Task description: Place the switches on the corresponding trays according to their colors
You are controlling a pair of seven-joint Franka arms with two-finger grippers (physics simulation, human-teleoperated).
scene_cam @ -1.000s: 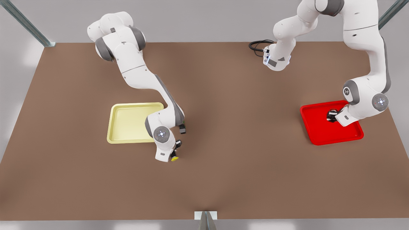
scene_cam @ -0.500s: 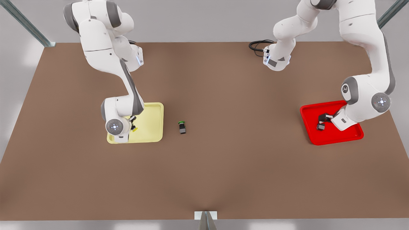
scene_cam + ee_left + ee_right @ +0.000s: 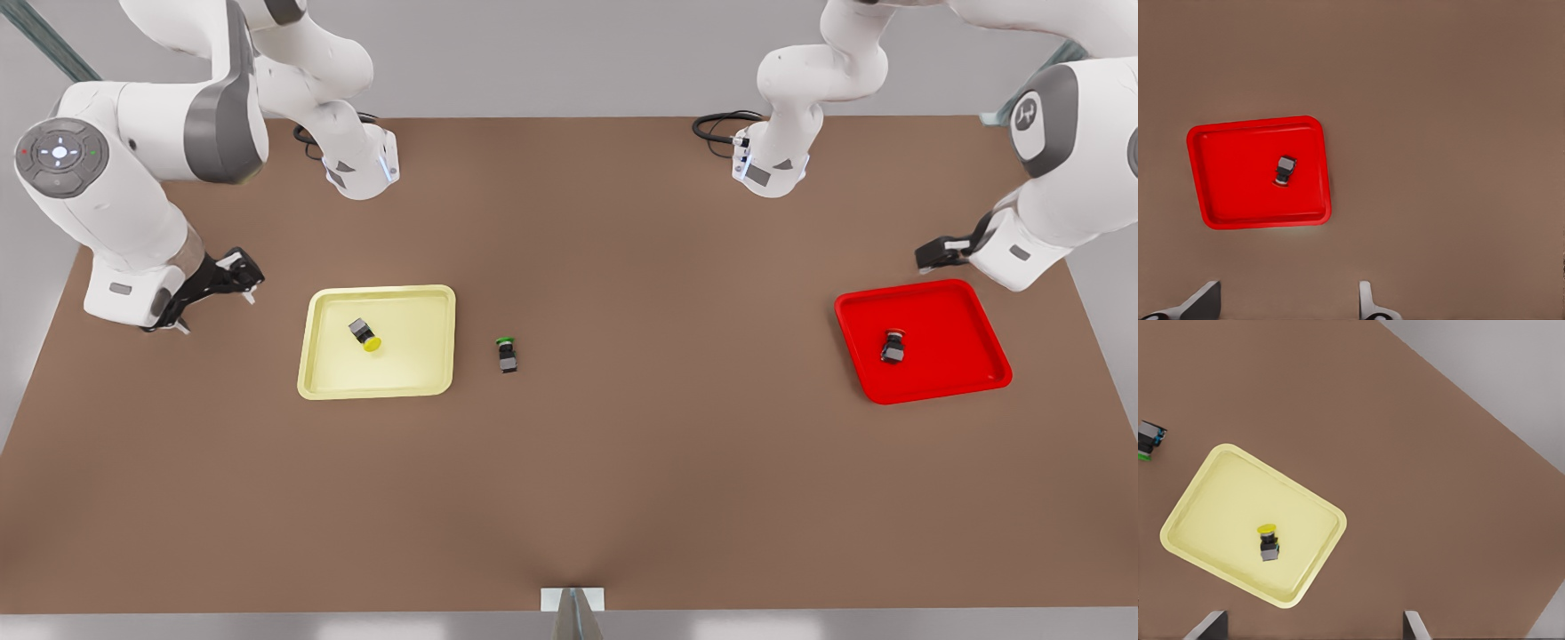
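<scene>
The sorting job looked done, as far as one could judge. The yellow-capped switch (image 3: pixel 364 335) lay on its side inside the pale yellow tray (image 3: pixel 436 298), near the tray's middle, and the red-capped switch (image 3: pixel 893 346) sat inside the bright red tray (image 3: pixel 978 302), near its middle too. The green-capped switch (image 3: pixel 507 354) rested on the bare brown table (image 3: pixel 622 462), just beside the yellow tray on the side facing the red tray, and it needed no move. The left end effector (image 3: pixel 932 256) hung above the table just beyond the red tray's far edge, its fingers (image 3: pixel 1368 303) spread wide and holding nothing. The right end effector (image 3: pixel 233 277) hung near the yellow tray, on the side away from the green-capped switch, also spread apart and empty. The next move likely called only for both arms to pull clear and rest. The trays looked like smooth, shiny plastic, rectangular with soft round corners and low raised rims. The switches were small blocky things with dark grey bodies and round caps. The table looked flat and dull.
</scene>
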